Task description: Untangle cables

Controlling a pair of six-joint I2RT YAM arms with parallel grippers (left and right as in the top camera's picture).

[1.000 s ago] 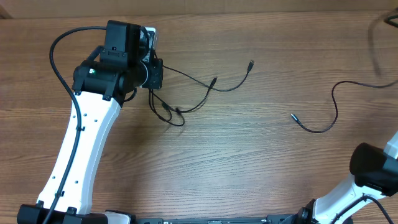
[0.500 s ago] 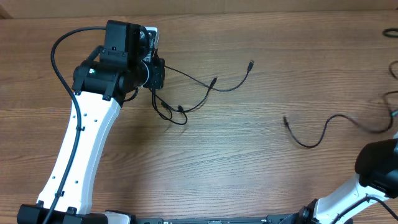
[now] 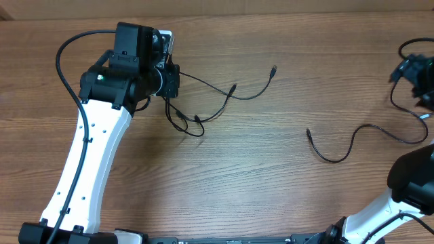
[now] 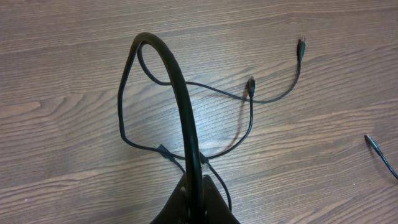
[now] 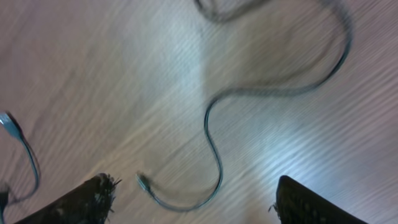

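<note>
Left gripper (image 4: 194, 202) clamps a loop of the tangled cables (image 4: 251, 112), its fingers mostly cut off. Right gripper (image 5: 202, 199) gapes wide over a blurred loose cable (image 5: 214, 149) on the table (image 5: 93, 74).

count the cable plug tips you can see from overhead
At least 5 clear: one plug tip mid-table, a second just left of it, both on strands from the tangle in the left gripper; a third ends the separate cable at right; two more sit by the tangle. The tangle may hide more.
</note>
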